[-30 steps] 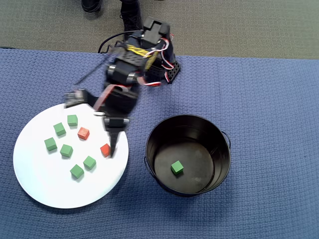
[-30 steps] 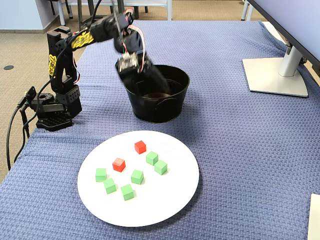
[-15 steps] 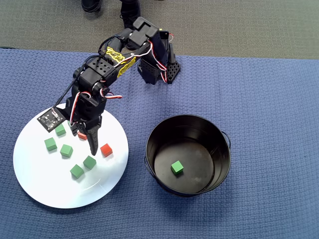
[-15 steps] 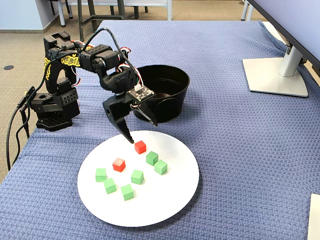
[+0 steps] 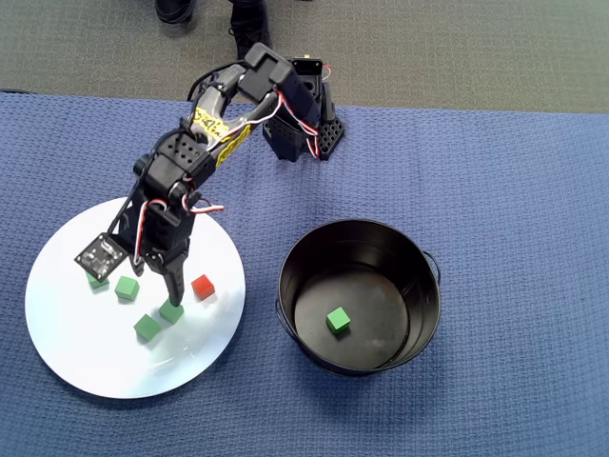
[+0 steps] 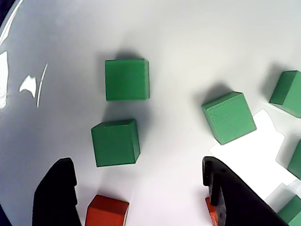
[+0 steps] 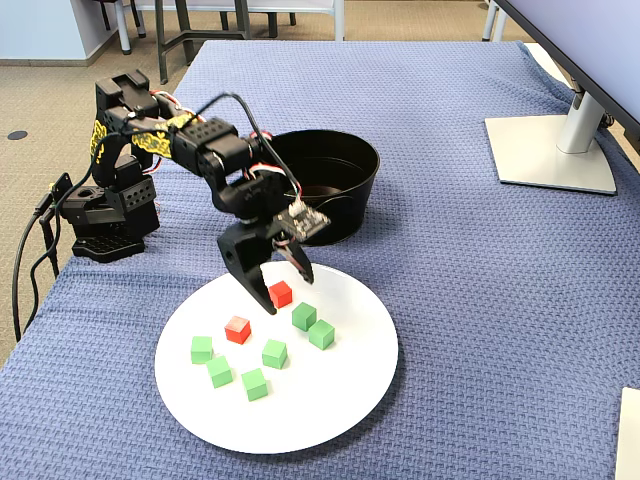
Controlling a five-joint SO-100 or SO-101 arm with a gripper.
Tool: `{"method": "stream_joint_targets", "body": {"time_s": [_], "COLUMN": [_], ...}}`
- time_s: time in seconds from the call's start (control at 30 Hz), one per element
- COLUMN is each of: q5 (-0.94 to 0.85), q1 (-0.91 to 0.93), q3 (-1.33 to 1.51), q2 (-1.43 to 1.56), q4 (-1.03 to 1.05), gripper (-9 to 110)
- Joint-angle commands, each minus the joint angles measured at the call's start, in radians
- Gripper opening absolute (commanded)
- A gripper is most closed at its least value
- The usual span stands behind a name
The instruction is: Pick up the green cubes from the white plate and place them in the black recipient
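An office or lab room: a table draped in blue cloth (image 7: pixel 480 260), a monitor stand (image 7: pixel 555 150) at its far right edge, beige carpet (image 7: pixel 40 95) with chair legs (image 7: pixel 175 35) behind, and someone's dark shoes (image 5: pixel 176 9) beside the table.

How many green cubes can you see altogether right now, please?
7 green cubes: six lie on the white plate, at; one sits inside the black bucket.

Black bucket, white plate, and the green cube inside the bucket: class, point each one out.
Black bucket (image 5: pixel 423 286), overhead view, right rim.
White plate (image 7: pixel 330 405), fixed view, bare near surface.
Green cube inside the bucket (image 5: pixel 337 319), overhead view, top face.
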Motion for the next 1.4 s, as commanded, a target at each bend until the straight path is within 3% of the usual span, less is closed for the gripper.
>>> {"method": "stream_joint_targets", "body": {"time_s": [0.0, 0.77, 1.27, 1.37], "q5": [0.003, 0.074, 0.072, 0.083], "q1": [-0.025, -0.094, -0.091, -0.092], "q3": [-0.018, 0.066, 0.097, 0.098], "q2": [-0.014, -0.081, -0.107, -0.114], "q4": [-0.049, -0.173, -0.218, -0.227], "gripper": [27, 24, 14, 5]}}
